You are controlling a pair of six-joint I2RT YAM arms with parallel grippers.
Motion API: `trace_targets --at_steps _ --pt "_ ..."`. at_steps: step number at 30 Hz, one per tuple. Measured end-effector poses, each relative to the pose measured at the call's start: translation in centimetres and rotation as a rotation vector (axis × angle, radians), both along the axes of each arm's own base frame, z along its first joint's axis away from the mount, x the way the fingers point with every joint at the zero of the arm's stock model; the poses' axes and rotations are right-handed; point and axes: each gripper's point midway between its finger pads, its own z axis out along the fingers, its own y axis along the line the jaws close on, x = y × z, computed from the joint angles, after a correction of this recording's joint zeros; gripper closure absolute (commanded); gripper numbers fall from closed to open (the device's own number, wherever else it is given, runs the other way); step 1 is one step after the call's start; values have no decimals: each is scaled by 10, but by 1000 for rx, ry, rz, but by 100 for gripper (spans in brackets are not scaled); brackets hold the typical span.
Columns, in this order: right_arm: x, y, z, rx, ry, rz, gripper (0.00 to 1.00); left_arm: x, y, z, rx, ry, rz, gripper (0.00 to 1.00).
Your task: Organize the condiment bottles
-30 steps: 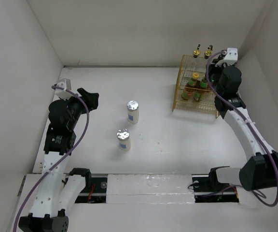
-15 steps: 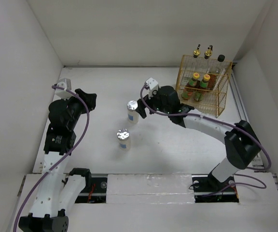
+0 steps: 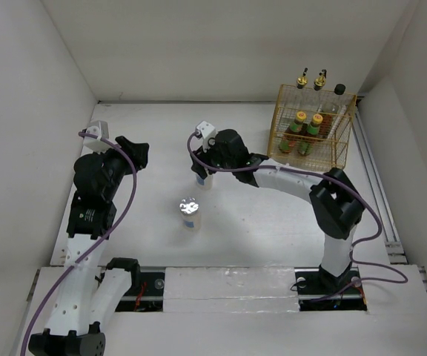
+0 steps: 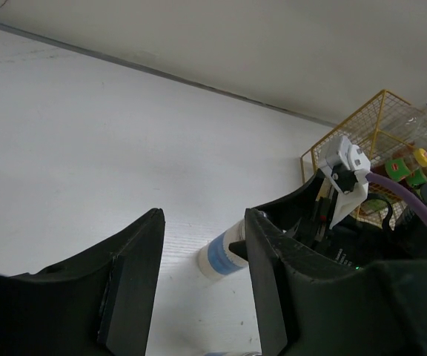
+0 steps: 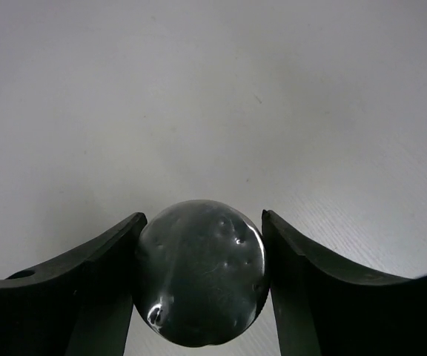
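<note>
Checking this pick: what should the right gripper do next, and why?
Probably squeeze shut on the silver-lidded jar: the right gripper straddles its lid, centred, with one finger close at each side, but a firm grip isn't evident yet.

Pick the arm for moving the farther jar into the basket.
Right. The right gripper straddles that jar, and the basket stands on its side of the table. The left gripper hangs open and empty, off at the left.
</note>
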Motion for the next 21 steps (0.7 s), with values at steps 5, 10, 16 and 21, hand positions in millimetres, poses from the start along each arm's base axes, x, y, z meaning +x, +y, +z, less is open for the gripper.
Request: trace_targets --at_steps 5,10,16,21 --pt "4 -2 -4 -8 5 -24 67 0 1 0 0 -1 3 57" --pt "0 -20 20 -28 -13 -71 68 0 1 0 0 -1 4 57" --pt "0 -84 142 121 -192 -185 70 0 1 0 0 -2 4 57" --pt "15 -188 230 235 -372 -401 70 0 1 1 0 -2 4 57"
